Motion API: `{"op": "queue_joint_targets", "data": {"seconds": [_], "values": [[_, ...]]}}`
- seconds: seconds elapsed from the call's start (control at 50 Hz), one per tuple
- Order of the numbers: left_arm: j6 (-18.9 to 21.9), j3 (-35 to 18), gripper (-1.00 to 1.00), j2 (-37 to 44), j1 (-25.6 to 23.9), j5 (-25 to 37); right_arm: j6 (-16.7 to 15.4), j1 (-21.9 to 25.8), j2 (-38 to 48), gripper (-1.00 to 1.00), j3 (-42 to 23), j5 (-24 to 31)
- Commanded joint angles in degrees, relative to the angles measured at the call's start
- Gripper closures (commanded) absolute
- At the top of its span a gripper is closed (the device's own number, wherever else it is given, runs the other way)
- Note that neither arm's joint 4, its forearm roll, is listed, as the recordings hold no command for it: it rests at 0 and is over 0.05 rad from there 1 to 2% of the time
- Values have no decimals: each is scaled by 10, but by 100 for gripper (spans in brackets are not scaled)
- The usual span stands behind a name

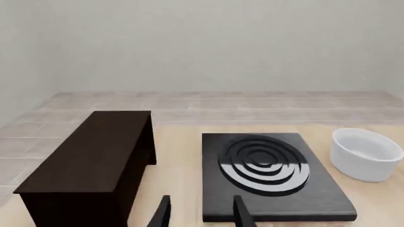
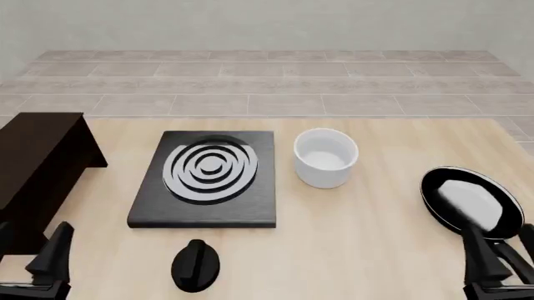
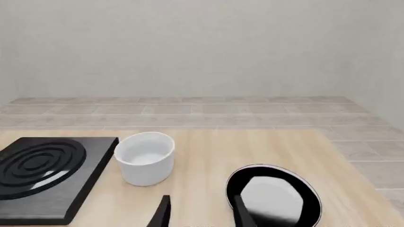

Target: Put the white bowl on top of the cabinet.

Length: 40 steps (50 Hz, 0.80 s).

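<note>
The white bowl (image 2: 326, 157) stands upright on the table, just right of the black stove plate (image 2: 209, 178). It also shows in the left wrist view as the white bowl (image 1: 364, 153) and in the right wrist view as the white bowl (image 3: 146, 158). The dark cabinet (image 2: 37, 156) sits at the table's left edge with its flat top bare; the left wrist view shows the cabinet (image 1: 88, 161) too. My left gripper (image 2: 34, 240) is low at the near left, open and empty. My right gripper (image 2: 501, 247) is at the near right, open and empty, well short of the bowl.
A black-rimmed pan (image 2: 471, 203) with a white inside lies at the right, just ahead of my right gripper. A small black knob-like object (image 2: 196, 265) rests near the front edge, below the stove plate. Tiled floor lies beyond the table's far edge.
</note>
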Motion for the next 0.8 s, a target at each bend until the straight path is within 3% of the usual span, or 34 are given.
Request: {"op": "queue_joint_targets", "data": {"seconds": [0.02,0.12,0.32,0.38,0.44,0.56,0.7,0.74,0.8], "values": [[11,14,-100,-12,-20,-9,3,-2,1,-100,-2,4],[16,12,-100,-15,-31,-5,1,-2,0,-100,-3,4],[-15,-30,-100,-15,-38,39,3,-2,4,-100,-1,0],[27,-33,-100,-15,-58,38,-6,-1,-2,-100,-3,0],[-1,-55,-100,-16,-49,54,7,-2,4,-100,-2,5],[-36,-116,-100,-17,-43,94,-2,-2,-1,-100,-3,4],[-36,-162,-100,-16,-79,142,-5,-1,-2,-100,-3,2],[-44,-171,-100,13,-97,137,5,-2,3,-100,-2,4],[-22,-184,-100,69,-130,117,-4,-1,-2,-100,-3,2]]}}
